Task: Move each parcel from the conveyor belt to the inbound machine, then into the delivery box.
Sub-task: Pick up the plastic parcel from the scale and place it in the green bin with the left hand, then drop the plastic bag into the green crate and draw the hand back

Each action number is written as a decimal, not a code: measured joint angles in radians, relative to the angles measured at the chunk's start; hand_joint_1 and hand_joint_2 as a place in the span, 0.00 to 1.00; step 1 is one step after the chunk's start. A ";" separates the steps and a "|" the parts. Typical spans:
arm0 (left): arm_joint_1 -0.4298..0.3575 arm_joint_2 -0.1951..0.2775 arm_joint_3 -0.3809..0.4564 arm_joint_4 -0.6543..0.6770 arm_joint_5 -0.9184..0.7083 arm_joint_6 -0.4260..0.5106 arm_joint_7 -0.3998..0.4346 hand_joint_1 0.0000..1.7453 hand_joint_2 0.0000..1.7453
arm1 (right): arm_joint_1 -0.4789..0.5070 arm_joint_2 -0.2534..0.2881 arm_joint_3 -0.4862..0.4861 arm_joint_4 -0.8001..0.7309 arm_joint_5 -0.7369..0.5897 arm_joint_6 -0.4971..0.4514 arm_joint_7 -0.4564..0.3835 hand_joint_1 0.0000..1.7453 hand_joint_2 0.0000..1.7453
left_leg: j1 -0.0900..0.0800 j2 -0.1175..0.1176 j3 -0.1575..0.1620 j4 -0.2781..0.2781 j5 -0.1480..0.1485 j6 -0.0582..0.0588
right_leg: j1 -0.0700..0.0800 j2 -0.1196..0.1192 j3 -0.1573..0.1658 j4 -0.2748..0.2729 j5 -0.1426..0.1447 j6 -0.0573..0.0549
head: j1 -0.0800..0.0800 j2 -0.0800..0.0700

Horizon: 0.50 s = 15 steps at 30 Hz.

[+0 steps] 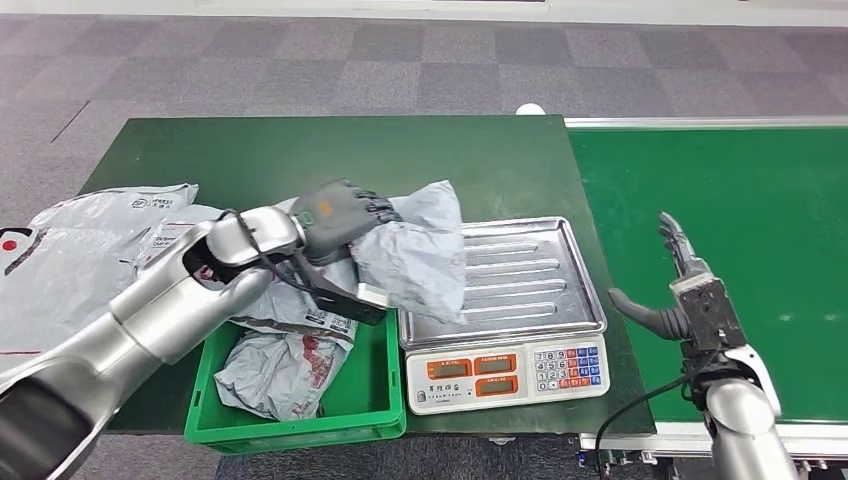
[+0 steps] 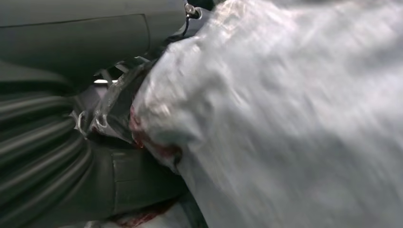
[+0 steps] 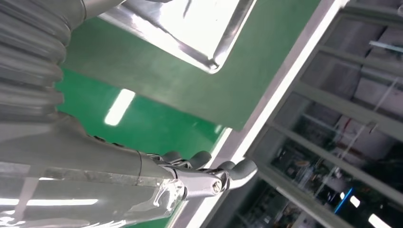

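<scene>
left hand (image 1: 335,215) grips grey parcel (image 1: 420,250), seemingly above scale tray (image 1: 540,270) | right hand (image 1: 690,290) open

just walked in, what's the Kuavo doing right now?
Parcel sorting. The left hand grips a grey parcel at the left edge of the scale's steel tray, above the green delivery box. That box already holds a crumpled parcel, and more mailers lie on the dark green table. The right hand hovers open over the green conveyor belt, holding nothing.
</scene>
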 joint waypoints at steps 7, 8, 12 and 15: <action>0.249 0.287 0.213 -0.261 -0.031 0.043 0.001 1.00 1.00 | 0.128 -0.012 -0.071 -0.097 -0.004 0.012 0.003 0.00 1.00 | 0.001 0.010 0.003 -0.002 -0.006 -0.005 | 0.000 0.009 -0.001 0.000 -0.003 -0.004 | 0.000 0.000; 0.303 0.330 0.256 -0.305 -0.030 0.051 0.001 1.00 1.00 | 0.140 -0.013 -0.078 -0.105 -0.003 0.014 0.002 0.00 1.00 | 0.001 0.014 0.004 -0.002 -0.007 -0.006 | 0.001 0.011 -0.001 0.000 -0.004 -0.005 | 0.000 0.000; 0.539 0.484 0.461 -0.473 -0.013 0.052 -0.017 1.00 1.00 | 0.163 -0.030 -0.095 -0.118 -0.013 0.019 0.002 0.00 1.00 | 0.001 0.022 0.008 -0.002 -0.012 -0.008 | 0.002 0.019 0.000 0.001 -0.006 -0.007 | 0.000 0.000; 0.762 0.587 0.673 -0.606 0.012 0.020 -0.025 1.00 1.00 | 0.164 -0.062 -0.101 -0.115 -0.040 0.031 -0.001 0.00 1.00 | 0.001 0.025 0.009 -0.002 -0.014 -0.009 | 0.003 0.022 0.000 0.001 -0.007 -0.008 | 0.000 0.000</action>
